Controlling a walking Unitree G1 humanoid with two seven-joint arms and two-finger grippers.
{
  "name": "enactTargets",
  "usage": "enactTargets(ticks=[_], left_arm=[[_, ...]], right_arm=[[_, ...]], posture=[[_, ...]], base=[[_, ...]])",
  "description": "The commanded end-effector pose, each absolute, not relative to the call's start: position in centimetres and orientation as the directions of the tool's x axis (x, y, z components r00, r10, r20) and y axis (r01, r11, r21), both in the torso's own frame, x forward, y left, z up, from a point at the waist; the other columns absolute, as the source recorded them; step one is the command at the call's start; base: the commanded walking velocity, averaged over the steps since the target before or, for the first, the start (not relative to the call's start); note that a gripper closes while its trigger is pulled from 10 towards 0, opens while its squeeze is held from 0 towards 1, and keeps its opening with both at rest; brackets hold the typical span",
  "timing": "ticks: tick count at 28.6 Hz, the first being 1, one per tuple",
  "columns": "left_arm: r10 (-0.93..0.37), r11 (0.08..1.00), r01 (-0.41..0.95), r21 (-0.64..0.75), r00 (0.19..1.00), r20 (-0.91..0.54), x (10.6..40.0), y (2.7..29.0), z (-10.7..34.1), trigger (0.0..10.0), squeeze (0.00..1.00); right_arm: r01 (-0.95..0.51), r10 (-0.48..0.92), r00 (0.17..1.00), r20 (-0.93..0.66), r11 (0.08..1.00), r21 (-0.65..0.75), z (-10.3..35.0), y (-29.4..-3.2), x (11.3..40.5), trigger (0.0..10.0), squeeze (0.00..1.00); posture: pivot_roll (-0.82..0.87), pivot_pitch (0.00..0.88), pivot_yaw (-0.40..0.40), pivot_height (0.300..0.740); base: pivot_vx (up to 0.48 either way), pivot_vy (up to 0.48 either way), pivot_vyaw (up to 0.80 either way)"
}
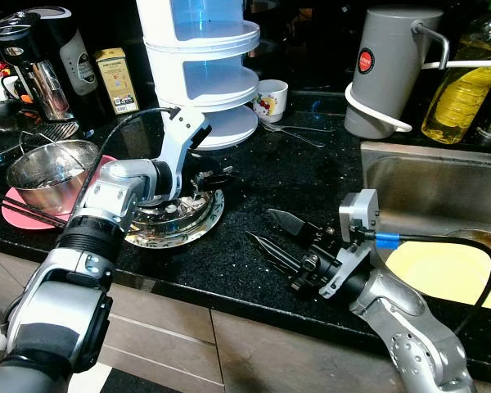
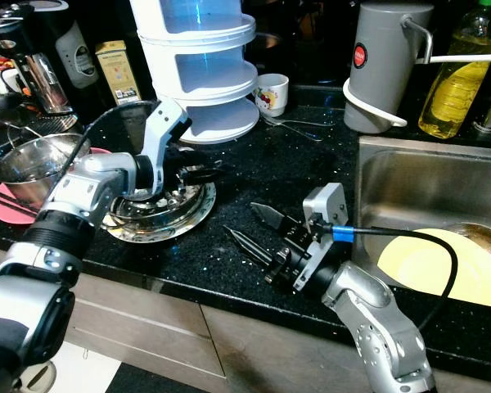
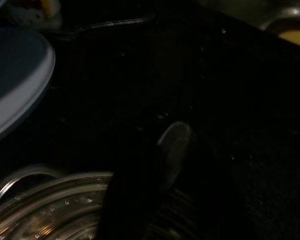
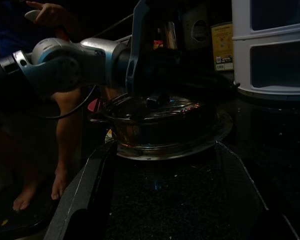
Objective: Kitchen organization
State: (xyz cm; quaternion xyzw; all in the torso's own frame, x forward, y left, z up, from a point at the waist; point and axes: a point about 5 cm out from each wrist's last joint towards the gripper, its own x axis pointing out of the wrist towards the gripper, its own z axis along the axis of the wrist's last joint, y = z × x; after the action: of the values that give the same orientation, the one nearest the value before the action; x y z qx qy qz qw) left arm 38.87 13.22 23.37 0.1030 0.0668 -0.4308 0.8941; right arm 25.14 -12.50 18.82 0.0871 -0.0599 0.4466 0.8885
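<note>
A steel steamer basket stands on a patterned plate on the black counter (image 1: pixel 278 176), in front of the white tiered rack. My left gripper (image 1: pixel 217 178) reaches low over the basket's far side with its fingers together. I cannot see anything between them. The left wrist view is dark, with the basket's rim (image 3: pixel 45 200) under the finger (image 3: pixel 172 145). To the right of the basket my right gripper (image 1: pixel 259 225) hovers just above the counter, open and empty, pointing at the basket (image 4: pixel 165 125). Its fingers (image 4: pixel 85 190) frame the right wrist view.
The white tiered rack (image 1: pixel 204 78), a mug (image 1: pixel 271 99) and forks (image 1: pixel 299 129) stand behind the basket. A steel bowl (image 1: pixel 53 168) on a pink plate (image 1: pixel 16 211) sits at left. At right are a grey jug (image 1: pixel 390 70), an oil bottle (image 1: pixel 462 82) and a sink (image 1: pixel 430 184) holding a yellow plate (image 1: pixel 442 270). A person (image 4: pixel 65 125) stands in front of the counter.
</note>
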Motion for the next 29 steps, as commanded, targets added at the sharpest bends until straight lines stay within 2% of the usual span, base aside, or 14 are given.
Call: enactTargets(ticks=[1,9,17,18,19,29], left_arm=[[-0.745,0.617,0.778,0.122,0.627,-0.228,38.9,13.9,23.5,0.0,0.00],[-0.743,0.623,0.772,0.127,0.634,-0.213,39.0,13.9,23.9,0.0,0.00],[-0.740,0.637,0.747,0.193,0.662,-0.119,38.9,14.0,26.3,0.0,0.00],[-0.736,0.645,0.729,0.228,0.673,-0.068,38.8,14.0,27.6,0.0,0.00],[-0.721,0.663,0.670,0.332,0.692,0.044,38.0,14.4,31.1,0.0,0.00],[-0.671,0.697,0.547,0.463,0.725,0.154,36.9,15.5,34.2,0.0,0.00]], right_arm=[[-0.802,0.779,0.596,0.196,0.591,0.088,19.3,-12.6,25.2,10.0,0.00],[-0.795,0.772,0.604,0.199,0.601,0.085,19.2,-12.6,25.4,10.0,0.00],[-0.788,0.760,0.613,0.216,0.609,0.089,19.3,-12.6,25.6,10.0,0.00],[-0.783,0.752,0.618,0.229,0.615,0.094,19.5,-12.7,25.8,10.0,0.00],[-0.772,0.730,0.630,0.267,0.626,0.110,20.0,-12.9,26.1,10.0,0.00],[-0.755,0.691,0.647,0.323,0.641,0.139,20.6,-13.0,26.6,10.0,0.00]], posture=[[-0.14,0.000,0.033,0.740],[-0.13,0.000,0.036,0.740],[-0.13,0.000,0.035,0.740],[-0.12,0.000,0.035,0.740],[-0.11,0.000,0.034,0.740],[-0.10,0.000,0.039,0.740]], base=[[0.000,0.000,0.00],[0.000,0.000,0.00],[0.000,0.000,0.00],[0.000,0.000,0.00],[0.000,0.000,0.00],[0.000,0.000,0.00]])
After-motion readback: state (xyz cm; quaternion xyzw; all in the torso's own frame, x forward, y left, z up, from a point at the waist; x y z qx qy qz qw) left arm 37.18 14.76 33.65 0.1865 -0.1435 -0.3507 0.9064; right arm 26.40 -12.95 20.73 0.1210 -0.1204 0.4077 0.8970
